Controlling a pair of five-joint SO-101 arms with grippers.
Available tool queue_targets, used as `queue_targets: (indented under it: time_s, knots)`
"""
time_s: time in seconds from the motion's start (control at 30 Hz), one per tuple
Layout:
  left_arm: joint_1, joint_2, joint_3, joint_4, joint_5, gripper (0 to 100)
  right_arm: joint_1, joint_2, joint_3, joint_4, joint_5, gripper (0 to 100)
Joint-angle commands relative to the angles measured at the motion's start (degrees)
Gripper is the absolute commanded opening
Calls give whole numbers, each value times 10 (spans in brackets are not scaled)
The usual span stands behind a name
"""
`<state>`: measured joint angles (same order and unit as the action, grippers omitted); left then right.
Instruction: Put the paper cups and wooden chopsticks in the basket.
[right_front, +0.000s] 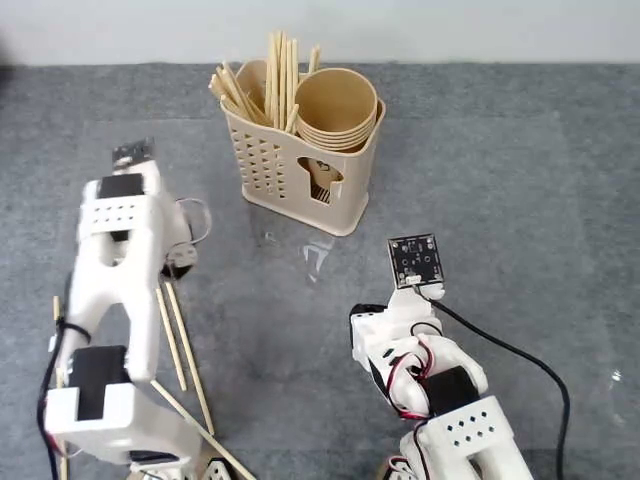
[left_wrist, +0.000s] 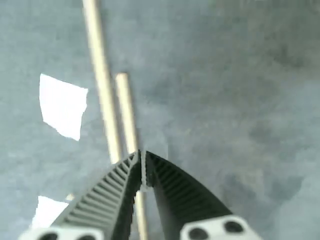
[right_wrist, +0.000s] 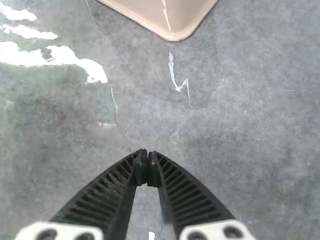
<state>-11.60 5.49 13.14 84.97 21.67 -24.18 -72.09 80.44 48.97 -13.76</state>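
A grey, felt-like worktop (right_front: 520, 180) fills the scene under a clear sheet that throws white glare patches (right_wrist: 50, 55), and a pale wall (right_front: 450, 30) runs along its far edge. On the left, the left pincer (left_wrist: 143, 154) hangs low over the felt, clenched with its ribbed tips together. Two loose chopsticks (right_front: 180, 345) lie side by side right at those tips. The longer chopstick (left_wrist: 102, 85) passes just beside the tips, and the shorter chopstick (left_wrist: 127, 110) runs straight under them and shows again in the slit between the jaws; whether it is nipped or only lies beneath cannot be told. Behind this pincer, nearer the arm's base, a third chopstick (right_front: 200, 425) lies slanted, and the white arm covers part of the pair. Well ahead of both pincers stands the beige basket (right_front: 290, 175), upright and perforated. It holds a bundle of chopsticks (right_front: 280, 70) in its left part and stacked paper cups (right_front: 335, 100) in its right. On the right, the right pincer (right_wrist: 148, 152) is clenched on nothing, with bare felt under it and a corner of the basket beyond its tips.
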Motion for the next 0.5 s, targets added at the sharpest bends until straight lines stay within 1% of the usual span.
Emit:
queue_targets:
  time_s: [0.0,0.23,0.3,0.37,0.47]
  knots:
    - [-75,-10,-30,8,-46,15,0,-9,-4,-9,6,9]
    - [-237,-5,-28,-1,-205,17,0,-9,-4,-9,6,9]
    - [-276,-4,-28,-2,-256,31,0,-9,-4,-9,6,9]
    - [-311,-4,-26,-18,-302,79,0,-9,-4,-9,6,9]
    - [-355,17,-27,-51,-369,184,0,-9,4,-21,6,9]
